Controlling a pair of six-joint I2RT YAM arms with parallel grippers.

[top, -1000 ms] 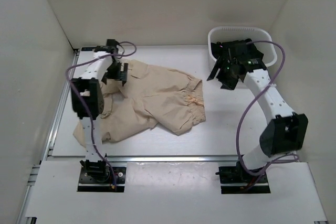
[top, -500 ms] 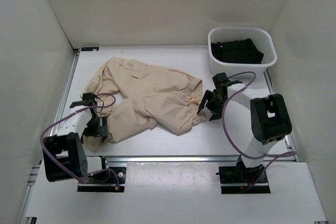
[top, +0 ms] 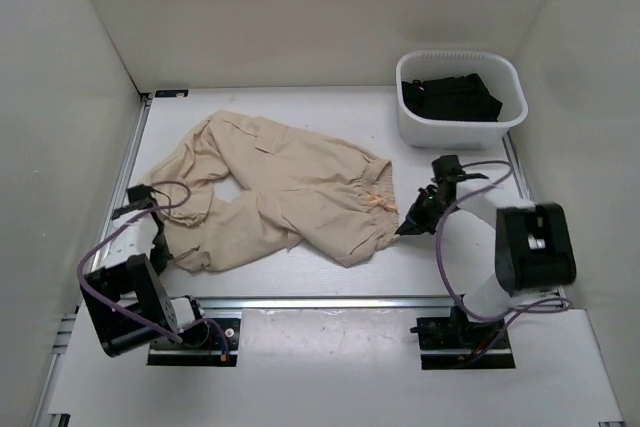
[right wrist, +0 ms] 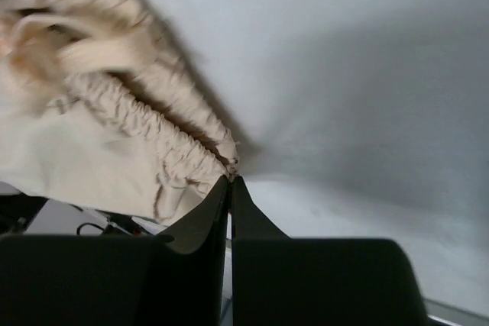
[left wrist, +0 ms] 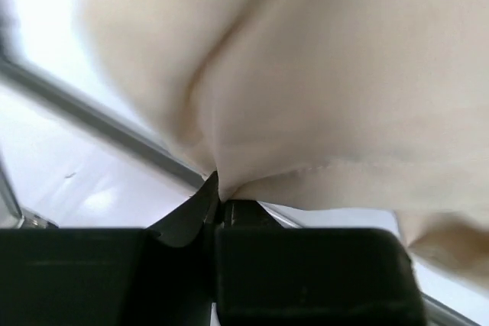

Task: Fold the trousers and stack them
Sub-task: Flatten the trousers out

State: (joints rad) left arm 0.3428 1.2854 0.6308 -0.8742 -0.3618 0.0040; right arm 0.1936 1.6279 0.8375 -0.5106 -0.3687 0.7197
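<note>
Trousers (top: 280,187) lie rumpled across the table (top: 330,107), waistband to the right. The left gripper (left wrist: 214,188) is pinched tight on fabric at the near-left leg end, and the right gripper (right wrist: 231,181) is clamped on the gathered waistband's edge. Both should lift together, level and taut, so neither thin pinch slips.

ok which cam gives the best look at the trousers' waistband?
Right wrist: the gathered waistband and drawstring fill the left of the frame up close, its edge pinched in the right hand. Top external shows it small, at the trousers' right end. Left wrist shows only plain fabric in the left hand.
</note>
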